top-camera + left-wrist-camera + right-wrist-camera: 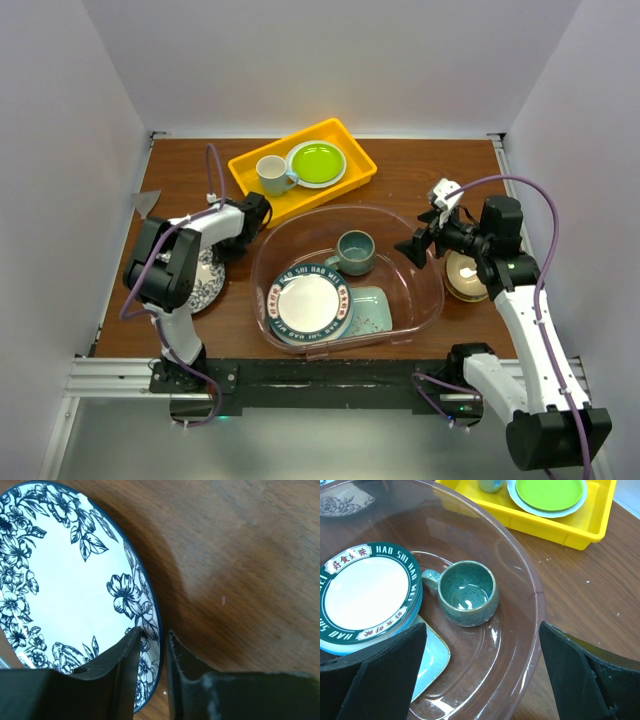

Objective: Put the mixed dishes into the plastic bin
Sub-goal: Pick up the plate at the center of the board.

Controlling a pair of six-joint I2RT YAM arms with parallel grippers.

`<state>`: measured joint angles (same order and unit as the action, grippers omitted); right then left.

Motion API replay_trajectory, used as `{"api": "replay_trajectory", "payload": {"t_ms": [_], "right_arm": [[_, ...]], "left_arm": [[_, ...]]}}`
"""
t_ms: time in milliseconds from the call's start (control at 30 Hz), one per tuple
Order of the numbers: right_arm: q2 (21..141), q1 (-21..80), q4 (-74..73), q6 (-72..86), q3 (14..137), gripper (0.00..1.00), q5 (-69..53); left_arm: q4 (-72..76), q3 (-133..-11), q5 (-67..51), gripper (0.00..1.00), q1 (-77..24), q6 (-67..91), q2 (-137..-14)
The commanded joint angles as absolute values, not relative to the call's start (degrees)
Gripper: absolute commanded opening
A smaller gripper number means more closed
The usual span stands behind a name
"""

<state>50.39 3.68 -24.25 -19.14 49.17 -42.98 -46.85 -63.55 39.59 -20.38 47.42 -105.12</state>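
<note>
A blue-floral plate point(207, 280) point(65, 580) lies on the wooden table left of the plastic bin point(428, 292) point(536, 597). My left gripper point(230, 250) point(154, 632) straddles the plate's right rim, one finger over the plate and one outside it, with a narrow gap left. Inside the bin are a dark teal mug point(355, 250) point(467, 592), a white plate with red-and-green lettering point(310, 303) point(365, 592) and, under that plate, a mint-green tray point(377, 312) point(427, 665). My right gripper point(412, 248) point(482, 630) hangs wide open and empty over the bin's right side. A tan bowl point(465, 275) sits right of the bin, partly hidden by the right arm.
A yellow tray point(250, 165) point(560, 532) stands behind the bin, holding a white mug point(270, 173) and a lime-green plate point(317, 162) point(550, 492). A small grey piece point(148, 203) lies at the table's left edge. White walls close in the table.
</note>
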Motion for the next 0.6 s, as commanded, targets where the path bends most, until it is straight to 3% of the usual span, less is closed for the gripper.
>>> {"api": "replay_trajectory", "payload": {"t_ms": [0,167,567], "right_arm": [[49.31,3.60,-23.47,-19.95,49.48,0.99,-42.45],[49.13,3.60,-23.38,-19.95,49.40,0.99,-42.10],[49.31,3.60,-23.20,-19.95,49.31,0.99,-41.75]], "left_arm": [[-47.99,-65.13,41.66,0.24,-20.04,49.48,-105.47],[-47.29,-64.86,41.75,0.00,-20.04,48.61,-104.16],[-47.55,-65.04,39.99,0.00,-20.21,47.55,-94.06]]}}
